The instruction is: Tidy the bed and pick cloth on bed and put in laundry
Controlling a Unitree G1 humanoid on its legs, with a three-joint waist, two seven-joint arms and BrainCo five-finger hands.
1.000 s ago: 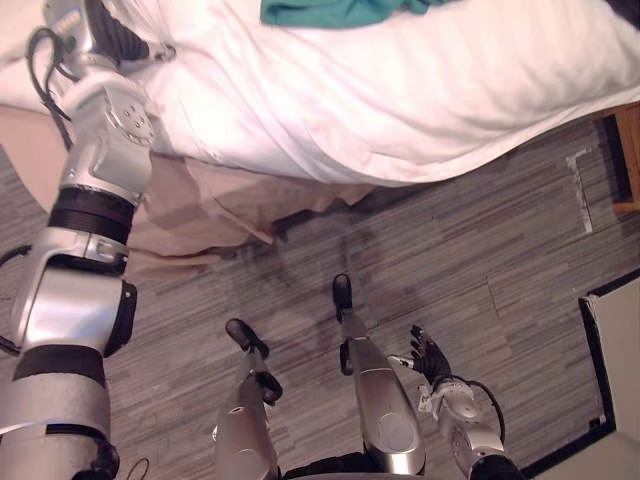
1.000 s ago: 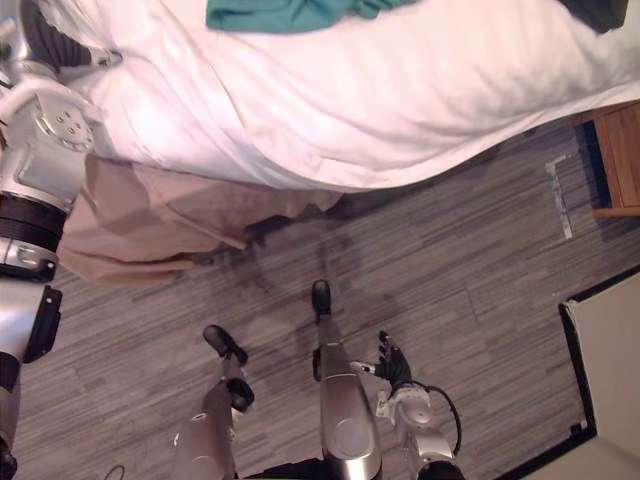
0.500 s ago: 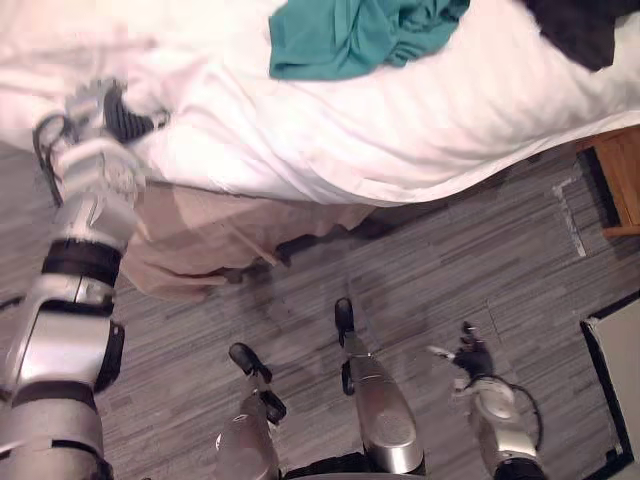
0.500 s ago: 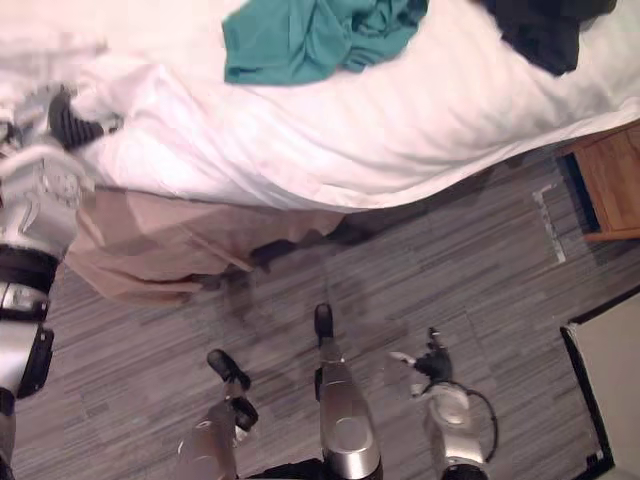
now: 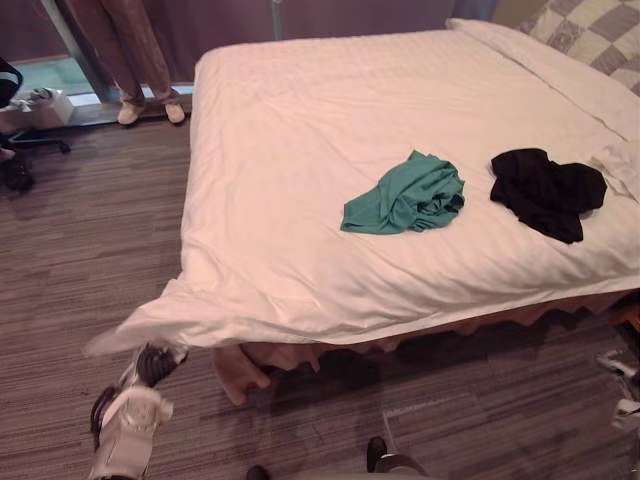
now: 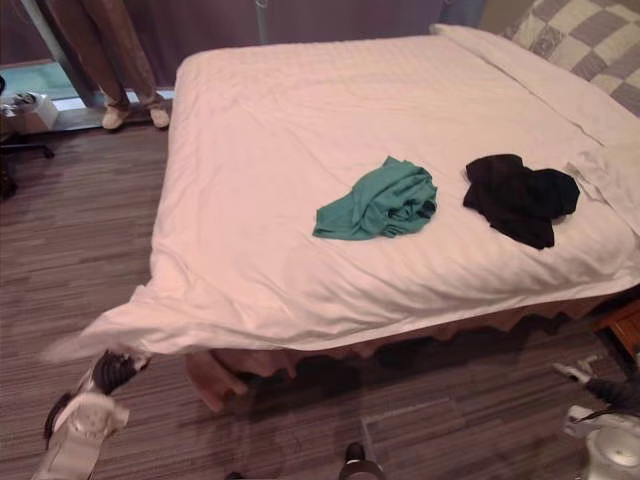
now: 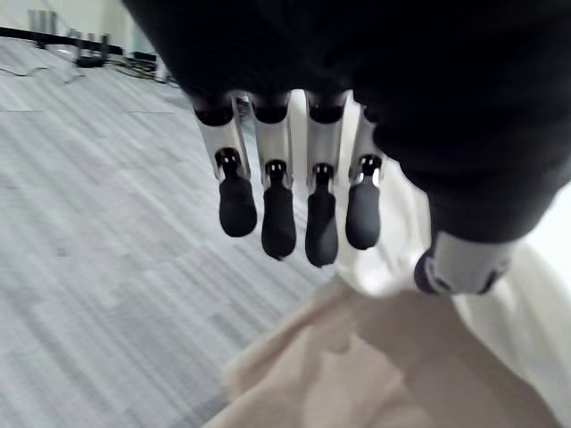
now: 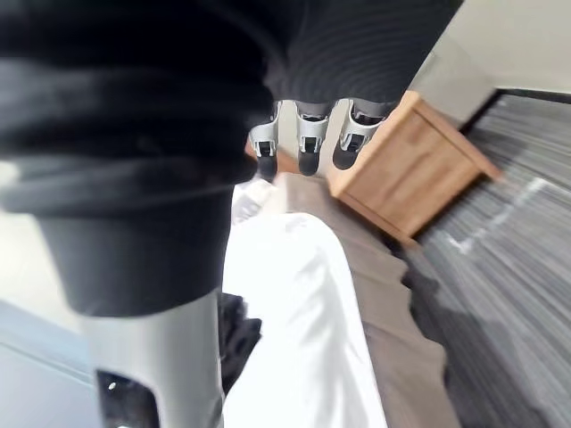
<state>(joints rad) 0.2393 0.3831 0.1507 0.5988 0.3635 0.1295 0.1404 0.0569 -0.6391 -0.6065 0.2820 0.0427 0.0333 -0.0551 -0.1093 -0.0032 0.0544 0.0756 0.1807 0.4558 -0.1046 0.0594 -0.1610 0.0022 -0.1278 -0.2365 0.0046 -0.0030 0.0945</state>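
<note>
the teal cloth (image 5: 405,196) lies bunched on the white duvet (image 5: 290,170), a little toward 3 o'clock from the middle of my head view, and the black cloth (image 5: 545,190) sits further out at 3 o'clock, apart from it. neither is in a hand. my left hand (image 5: 148,368) hangs at 7 o'clock, just under the duvet's drooping near corner, its fingers (image 7: 279,227) part closed and holding that corner, with the beige bed skirt (image 7: 357,374) past them. my right hand (image 6: 612,393) is low at 4 o'clock, fingers (image 8: 307,143) relaxed and empty.

my worries: both cloths lie well in from the near edge, so a reach from here could fall short or press into the duvet and rumple it. the left hand is holding that hanging corner, so lifting it carelessly could drag the cover askew. the teal cloth is bunched on soft bedding, so a deep pinch may take the duvet up with it. a person's legs (image 5: 135,50) stand at 11 o'clock, so i'd keep wide swings away from that side.

against a second ago, the camera has tilted up from the floor to take in the whole bed. the left arm, then raised with its hand on the duvet edge at 11 o'clock, has dropped to 7 o'clock.
</note>
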